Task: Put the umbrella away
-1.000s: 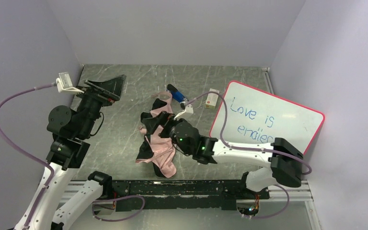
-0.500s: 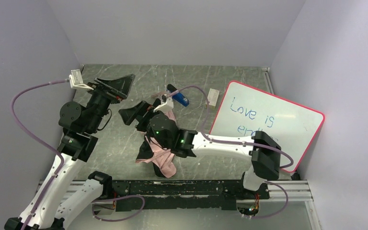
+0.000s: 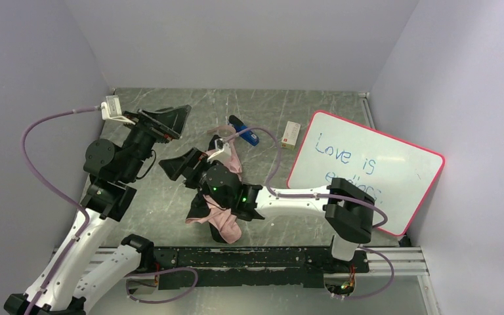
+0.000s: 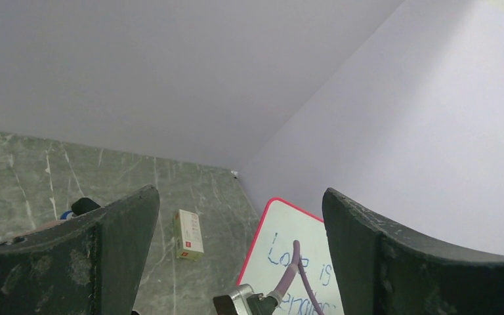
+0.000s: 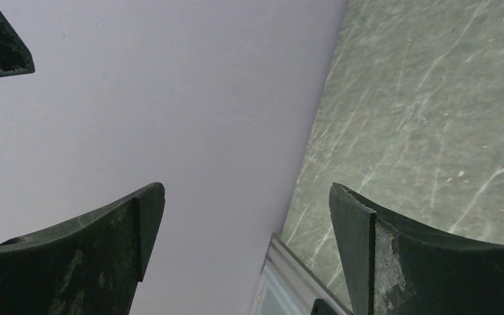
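The umbrella (image 3: 218, 211) lies crumpled on the table's middle, pale pink outside and black inside, partly hidden under my right arm. Its pink strap end (image 3: 220, 129) shows near the stapler. My right gripper (image 3: 178, 165) is open and empty, raised above the umbrella's left edge and pointing left. My left gripper (image 3: 169, 120) is open and empty, raised over the table's far left and pointing right. Only the left wrist view shows a bit of the umbrella. In the left wrist view my gripper (image 4: 239, 216) frames the whiteboard. In the right wrist view my gripper (image 5: 246, 216) frames wall and table.
A blue-and-black stapler (image 3: 243, 130) lies behind the umbrella. A small white box (image 3: 291, 134) lies to its right, also in the left wrist view (image 4: 188, 234). A red-framed whiteboard (image 3: 367, 167) leans at the right. Grey walls close three sides.
My right arm has swung left over the umbrella and its gripper now points left with jaws open. My left gripper has moved right and slightly forward. The umbrella has not visibly moved.
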`<action>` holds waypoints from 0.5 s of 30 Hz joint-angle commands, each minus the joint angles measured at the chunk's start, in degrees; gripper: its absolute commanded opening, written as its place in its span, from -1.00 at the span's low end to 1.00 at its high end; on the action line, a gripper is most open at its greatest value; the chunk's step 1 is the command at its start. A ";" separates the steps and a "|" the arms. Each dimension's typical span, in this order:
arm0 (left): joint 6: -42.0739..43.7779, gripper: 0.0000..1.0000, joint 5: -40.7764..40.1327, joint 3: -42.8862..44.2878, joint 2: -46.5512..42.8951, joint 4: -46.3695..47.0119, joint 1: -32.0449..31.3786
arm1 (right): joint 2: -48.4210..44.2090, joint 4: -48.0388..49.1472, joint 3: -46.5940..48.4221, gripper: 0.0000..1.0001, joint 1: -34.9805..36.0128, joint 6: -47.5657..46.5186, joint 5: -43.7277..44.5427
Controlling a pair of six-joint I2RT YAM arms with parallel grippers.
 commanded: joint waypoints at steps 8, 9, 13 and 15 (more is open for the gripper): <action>2.31 0.94 -1.20 1.24 0.40 -0.54 -0.79 | 4.34 23.97 -5.60 0.59 -2.49 5.94 -10.61; 2.03 0.94 -1.56 0.79 0.14 -0.56 -0.79 | 4.33 23.12 -5.39 0.58 -2.64 6.15 -10.81; 1.18 0.94 -1.12 -2.29 -0.75 4.56 -0.75 | 3.16 20.26 -4.83 0.73 -2.99 4.50 -10.43; 0.92 0.94 -0.40 -2.27 0.18 6.71 -0.80 | 2.28 18.91 -4.56 0.87 -3.18 3.82 -9.89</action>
